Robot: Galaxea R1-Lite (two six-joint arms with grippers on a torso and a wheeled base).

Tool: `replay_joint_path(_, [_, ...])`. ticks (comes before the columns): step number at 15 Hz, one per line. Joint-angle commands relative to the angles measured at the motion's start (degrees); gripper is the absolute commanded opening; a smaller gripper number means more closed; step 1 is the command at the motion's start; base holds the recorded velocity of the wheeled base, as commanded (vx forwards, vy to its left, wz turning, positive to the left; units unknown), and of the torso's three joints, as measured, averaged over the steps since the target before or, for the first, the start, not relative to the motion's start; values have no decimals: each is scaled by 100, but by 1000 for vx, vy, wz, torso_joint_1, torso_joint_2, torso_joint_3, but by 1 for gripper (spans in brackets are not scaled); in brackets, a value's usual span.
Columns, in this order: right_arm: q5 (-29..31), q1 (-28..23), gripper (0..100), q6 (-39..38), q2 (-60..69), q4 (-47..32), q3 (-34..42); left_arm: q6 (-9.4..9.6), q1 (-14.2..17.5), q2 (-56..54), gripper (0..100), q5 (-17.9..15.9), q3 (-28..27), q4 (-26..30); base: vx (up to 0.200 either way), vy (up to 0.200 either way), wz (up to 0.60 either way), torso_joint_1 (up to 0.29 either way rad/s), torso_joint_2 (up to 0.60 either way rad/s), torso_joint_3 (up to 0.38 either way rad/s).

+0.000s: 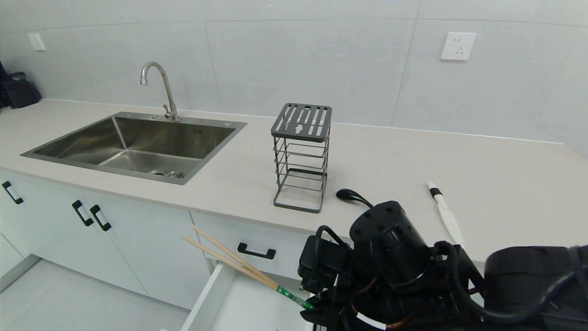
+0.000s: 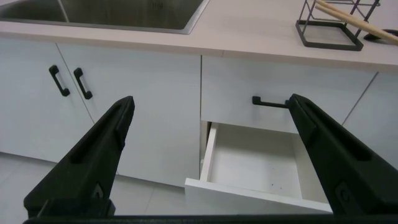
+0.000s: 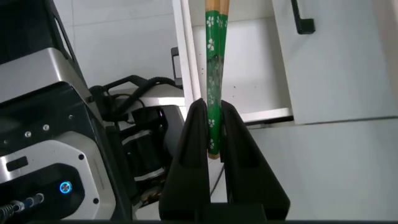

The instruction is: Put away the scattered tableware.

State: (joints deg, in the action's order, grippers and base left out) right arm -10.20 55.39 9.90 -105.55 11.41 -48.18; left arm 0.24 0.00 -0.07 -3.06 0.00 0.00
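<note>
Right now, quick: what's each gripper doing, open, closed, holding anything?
Left gripper: open, holding nothing.
Right gripper: closed on the chopsticks.

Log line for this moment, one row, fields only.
right gripper: shut on chopsticks, above open drawer | left gripper: open, empty | counter: black spoon, white knife not stowed

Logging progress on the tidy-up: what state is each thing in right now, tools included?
drawer: open
chopsticks: gripped, in the air
right tool: shut on chopsticks
left tool: open, holding nothing
cabinet doors: shut
faucet: no water running
rack: upright on counter
knife: lying flat on counter
black spoon: lying on counter
</note>
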Motion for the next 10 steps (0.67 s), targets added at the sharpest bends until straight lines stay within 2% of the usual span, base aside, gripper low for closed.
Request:
replay_joint_path(1, [-8,15,0,-6,-212,-7,-174,2,0,7,100,-2,0,0,0,0,0,-242,447,232])
replay_joint_path(10, [-17,68,0,-85,-441,-280,-500,2,0,7,100,-2,0,0,0,0,0,-251,487,232])
